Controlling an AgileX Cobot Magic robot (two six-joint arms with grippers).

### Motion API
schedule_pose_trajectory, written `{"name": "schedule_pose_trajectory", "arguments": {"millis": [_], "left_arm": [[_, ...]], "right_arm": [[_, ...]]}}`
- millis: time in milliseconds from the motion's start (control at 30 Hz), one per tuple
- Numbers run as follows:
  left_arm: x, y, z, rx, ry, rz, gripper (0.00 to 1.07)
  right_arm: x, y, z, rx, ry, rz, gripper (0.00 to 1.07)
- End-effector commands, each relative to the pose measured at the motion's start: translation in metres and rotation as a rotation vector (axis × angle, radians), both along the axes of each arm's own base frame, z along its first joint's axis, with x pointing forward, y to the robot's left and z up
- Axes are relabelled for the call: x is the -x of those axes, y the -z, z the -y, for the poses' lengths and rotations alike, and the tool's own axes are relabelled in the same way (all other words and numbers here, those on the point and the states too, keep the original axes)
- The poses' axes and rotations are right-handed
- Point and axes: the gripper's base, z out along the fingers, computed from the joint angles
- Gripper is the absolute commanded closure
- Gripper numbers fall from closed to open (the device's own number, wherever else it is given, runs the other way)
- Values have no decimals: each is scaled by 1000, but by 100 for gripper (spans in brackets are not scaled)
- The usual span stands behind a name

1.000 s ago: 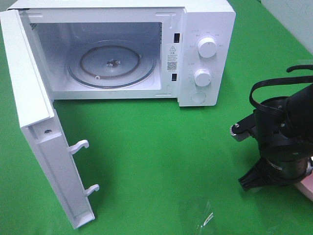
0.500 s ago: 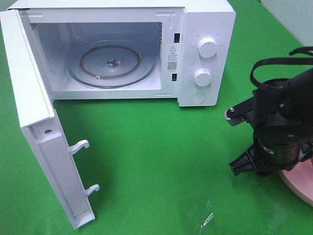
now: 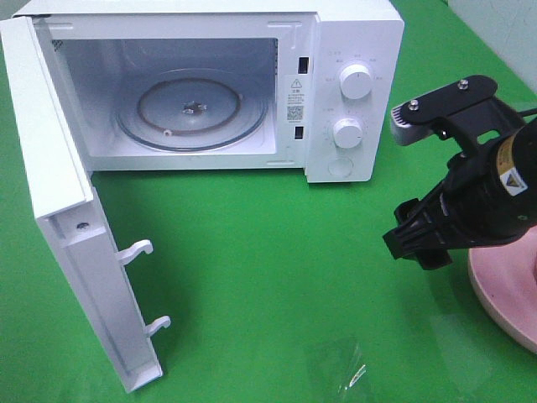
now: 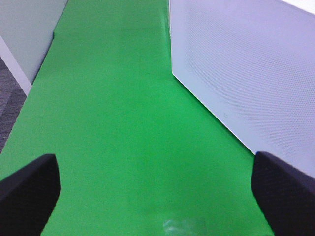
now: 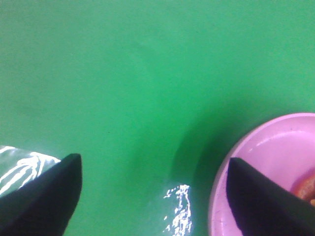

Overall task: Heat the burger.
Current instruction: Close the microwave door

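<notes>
Microwave opened, burger not yet picked up.

The microwave (image 3: 201, 84) door (image 3: 75, 252) is swung wide and the glass turntable (image 3: 191, 109) lies bare. The right gripper (image 5: 152, 196) is spread, empty, beside the pink plate (image 5: 261, 162), where a sliver of the burger (image 5: 307, 189) is glimpsed. The left gripper (image 4: 157, 191) is spread, empty. Loading, closing and heating remain.

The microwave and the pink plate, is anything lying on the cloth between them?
Only bare green cloth lies between the microwave and the pink plate, as the exterior high view shows. The right gripper hangs over that stretch.
</notes>
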Motion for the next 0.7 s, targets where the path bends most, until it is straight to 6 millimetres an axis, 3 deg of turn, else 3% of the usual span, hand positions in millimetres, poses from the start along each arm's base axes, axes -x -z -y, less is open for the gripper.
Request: {"name": "schedule_pose_trajectory", "arguments": {"millis": [33,333,700], "left_arm": [[0,1,0,3,-7,-3,9],[0,1,0,3,-7,-3,9],[0,1,0,3,-7,-3,9]], "right_arm": [[8,-12,1,-23,-51,3,22],[43,-38,22,-4,-98,-67,24],[95,-77,57,-92,-69,17,28]]}}
